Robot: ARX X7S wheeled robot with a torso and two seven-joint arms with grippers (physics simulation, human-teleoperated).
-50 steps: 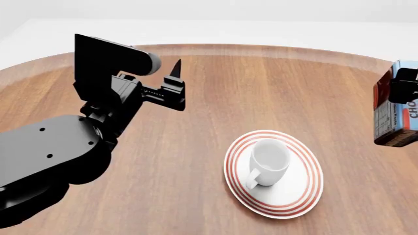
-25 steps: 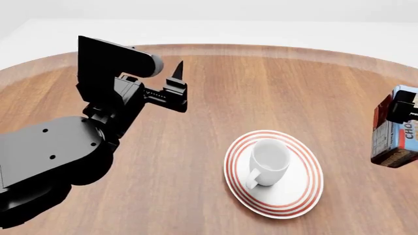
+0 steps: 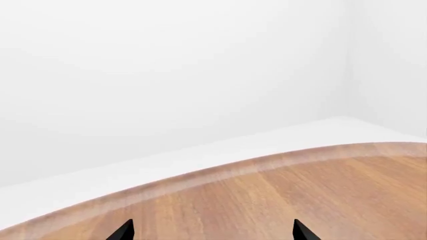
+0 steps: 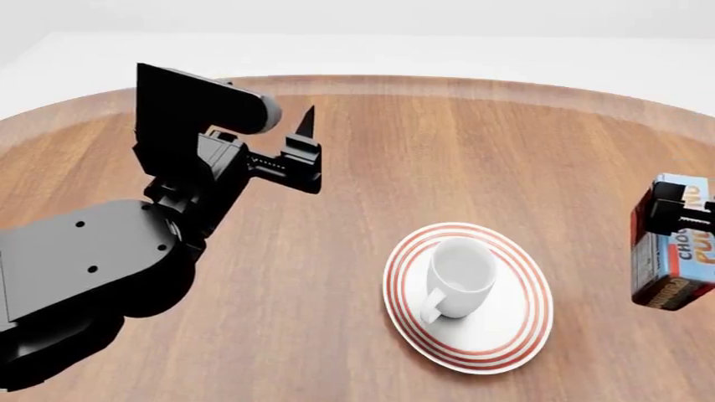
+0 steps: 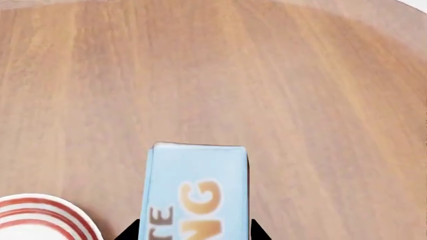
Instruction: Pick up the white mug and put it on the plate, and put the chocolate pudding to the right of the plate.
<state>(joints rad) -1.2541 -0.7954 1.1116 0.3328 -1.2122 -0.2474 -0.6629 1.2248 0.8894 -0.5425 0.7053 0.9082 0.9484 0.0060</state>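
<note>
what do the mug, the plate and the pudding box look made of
White mug: glossy ceramic by its look, smooth with soft highlights. Plate: likely glazed ceramic too, white with painted red rings. Chocolate pudding: looks like printed cardboard, with flat matte faces and sharp edges. It is a render, so these are guesses.

chocolate pudding [image 4: 677, 255] cut off at head view's right edge; right gripper [image 5: 193, 231] shows only two fingertips, left gripper [image 3: 212, 231] likewise; lettering partly cropped.

plain white mug [image 4: 463, 276], red-ringed white plate [image 4: 523, 322], light blue pudding box [image 5: 195, 190] with orange letters, brown wood table [image 4: 447, 167].
</note>
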